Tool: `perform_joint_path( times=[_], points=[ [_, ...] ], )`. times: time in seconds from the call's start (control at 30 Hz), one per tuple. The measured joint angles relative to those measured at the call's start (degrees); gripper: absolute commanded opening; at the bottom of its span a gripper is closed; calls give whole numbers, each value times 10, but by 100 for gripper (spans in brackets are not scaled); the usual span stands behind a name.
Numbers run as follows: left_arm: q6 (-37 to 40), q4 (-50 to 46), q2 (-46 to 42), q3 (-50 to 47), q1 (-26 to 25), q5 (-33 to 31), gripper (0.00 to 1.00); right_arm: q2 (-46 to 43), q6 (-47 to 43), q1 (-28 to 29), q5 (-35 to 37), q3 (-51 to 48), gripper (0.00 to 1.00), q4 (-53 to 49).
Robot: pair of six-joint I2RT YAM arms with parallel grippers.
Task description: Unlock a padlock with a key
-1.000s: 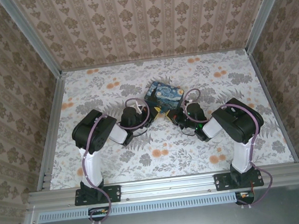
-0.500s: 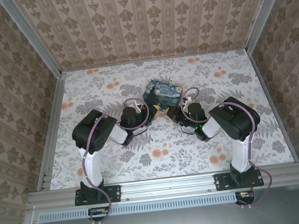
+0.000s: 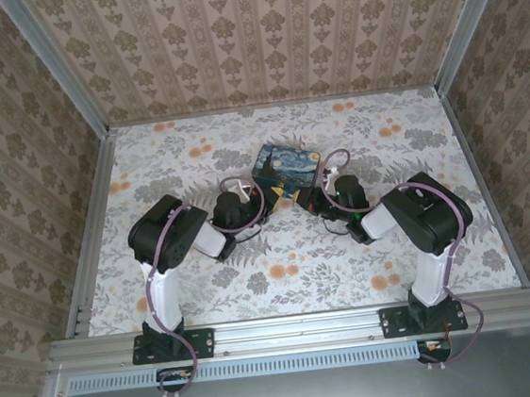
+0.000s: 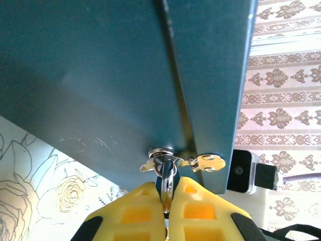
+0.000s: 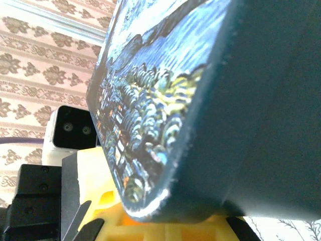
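Observation:
The padlock [image 4: 168, 182] shows as a shiny shackle looped through the staple of the hasp [image 4: 208, 161] on the blue painted box [image 4: 100, 75]. My left gripper [image 4: 167, 195] is shut on it, yellow fingers [image 4: 133, 211] pressed against both sides, and the lock's body is hidden between them. In the top view the left gripper [image 3: 267, 201] and right gripper [image 3: 311, 200] meet at the near corner of the box [image 3: 285, 166]. The box's painted lid [image 5: 150, 100] hides the tips of my right gripper [image 5: 170, 227]. It is shut, and the key is hidden.
The box stands mid-table on the flowered cloth [image 3: 282, 272]. Patterned walls close in the back and both sides, with a metal rail [image 3: 298, 328] along the near edge. The left arm's wrist camera [image 5: 72, 131] sits close beside the box, and the right arm's camera [image 4: 246, 171] is just past the hasp.
The right arm has shifted a little, its wrist moving up toward the box and its elbow swinging right. The left arm and its grip have stayed put.

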Motion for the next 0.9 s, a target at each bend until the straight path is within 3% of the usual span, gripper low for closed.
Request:
perform_joint_path(
  times=[0.17,0.6,0.7,0.9],
  points=[
    [0,4,0,0,1,-4,0,-5,-4,-6,-19,20,0,-37],
    [-15,5,0,0,8,-19,0,61,193,-23,-67,45,0,44],
    [-17,5,0,0,8,-20,0,57,177,-26,-76,54,0,19],
    [-24,12,0,0,8,-7,0,-13,37,-26,-69,76,0,-137]
  ],
)
